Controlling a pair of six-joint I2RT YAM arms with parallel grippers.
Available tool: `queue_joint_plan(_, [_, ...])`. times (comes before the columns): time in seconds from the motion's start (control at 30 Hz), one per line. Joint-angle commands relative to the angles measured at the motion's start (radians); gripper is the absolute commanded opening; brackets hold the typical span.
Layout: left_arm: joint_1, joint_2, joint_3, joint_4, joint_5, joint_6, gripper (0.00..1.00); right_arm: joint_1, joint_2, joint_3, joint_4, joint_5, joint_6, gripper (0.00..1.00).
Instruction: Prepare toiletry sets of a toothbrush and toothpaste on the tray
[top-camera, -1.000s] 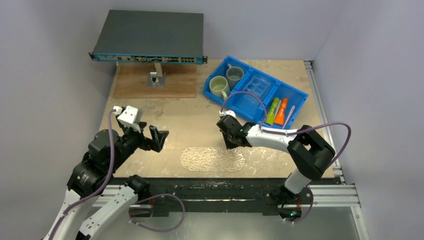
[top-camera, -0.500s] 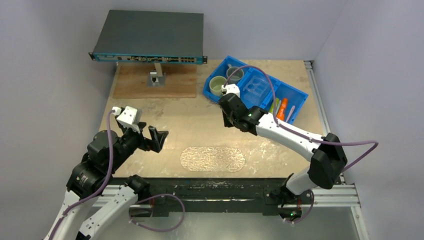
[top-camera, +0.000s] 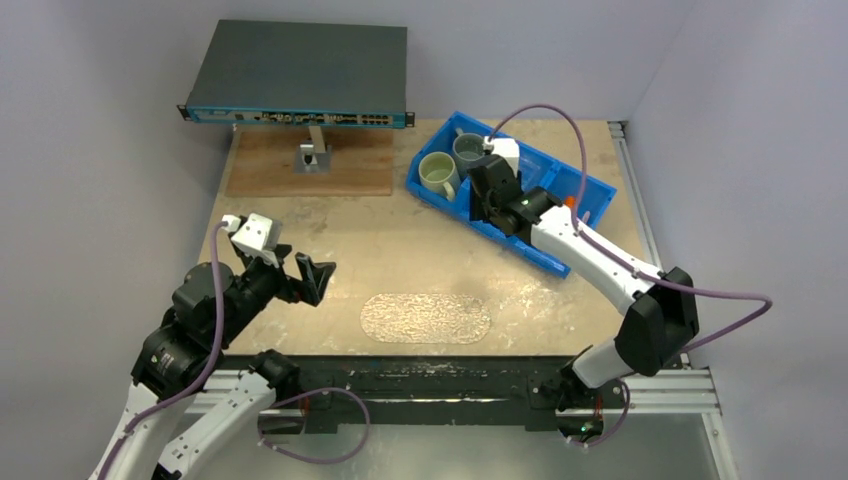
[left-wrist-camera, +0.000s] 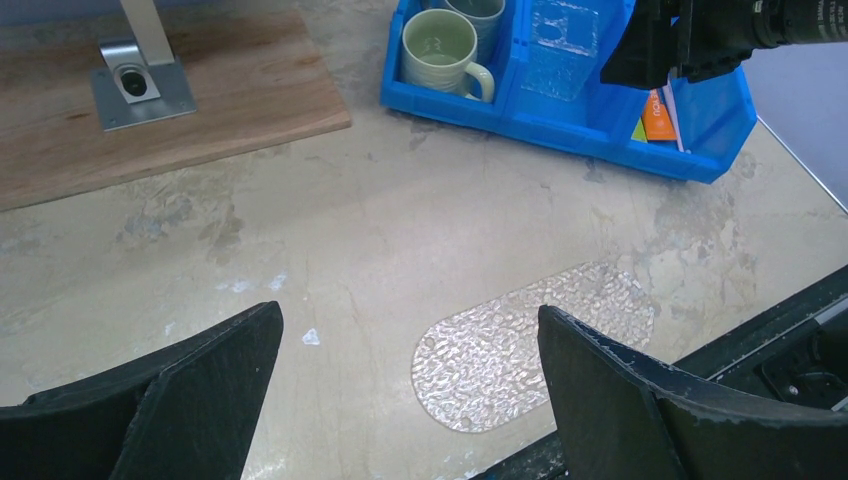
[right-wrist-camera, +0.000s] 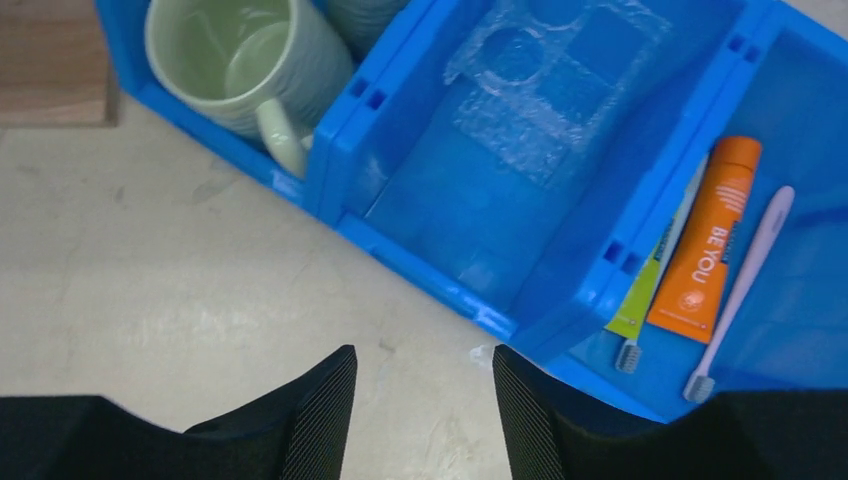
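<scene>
Right hand (right-wrist-camera: 425, 365) half-open and empty above the blue bin (right-wrist-camera: 340, 150).
At its 3 o'clock end the toothbrush (right-wrist-camera: 745, 285) lies just beside the orange tube (right-wrist-camera: 705, 240); a closing grip may pinch both.

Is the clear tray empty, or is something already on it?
Empty: nothing lies on the tray's pebbled surface. The orange tube and a toothbrush lie in the blue bin.

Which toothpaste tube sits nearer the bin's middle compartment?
The small green tapered tube, beside the divider of the blue plastic bin; the orange tube lies beyond it.
</scene>
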Motion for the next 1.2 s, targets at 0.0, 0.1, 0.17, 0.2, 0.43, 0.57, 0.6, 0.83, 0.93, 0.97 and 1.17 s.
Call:
queue_joint_plan(0.0, [0.005, -0.007, -0.002, 0.022, 0.005, 0.005, 1.00, -0.081, -0.042, 0.033, -0.012, 0.046, 0.051, 0.60])
queue_joint_plan(0.1, [0.005, -0.008, -0.002, 0.024, 0.009, 0.004, 1.00, -0.130, -0.034, 0.039, -0.013, 0.055, 0.084, 0.66])
queue_joint_plan(0.17, [0.005, -0.010, -0.002, 0.022, 0.009, 0.002, 1.00, -0.157, -0.023, 0.042, -0.017, 0.065, 0.103, 0.67])
queue_joint_plan(0.2, [0.005, -0.010, -0.002, 0.022, 0.009, 0.001, 1.00, -0.169, -0.018, 0.043, -0.019, 0.070, 0.114, 0.67])
queue_joint_plan(0.43, [0.005, -0.022, -0.004, 0.022, 0.010, -0.002, 1.00, -0.234, 0.012, 0.037, -0.025, 0.068, 0.182, 0.71])
queue_joint_plan(0.57, [0.005, -0.024, -0.005, 0.026, 0.015, -0.003, 1.00, -0.254, 0.040, 0.031, -0.013, 0.045, 0.213, 0.71])
queue_joint_plan(0.6, [0.005, -0.024, -0.006, 0.027, 0.015, -0.003, 1.00, -0.258, 0.049, 0.033, -0.016, 0.045, 0.220, 0.72])
queue_joint_plan(0.83, [0.005, -0.026, -0.006, 0.027, 0.018, -0.004, 1.00, -0.283, 0.109, 0.028, 0.001, 0.012, 0.254, 0.73])
queue_joint_plan(0.93, [0.005, -0.028, -0.006, 0.027, 0.017, -0.005, 1.00, -0.289, 0.133, 0.028, 0.003, 0.004, 0.256, 0.72])
queue_joint_plan(0.97, [0.005, -0.028, -0.006, 0.028, 0.017, -0.004, 1.00, -0.293, 0.139, 0.026, 0.004, 0.004, 0.256, 0.71])
queue_joint_plan(1.17, [0.005, -0.030, -0.005, 0.025, 0.015, -0.004, 1.00, -0.313, 0.171, 0.002, 0.028, -0.021, 0.247, 0.66])
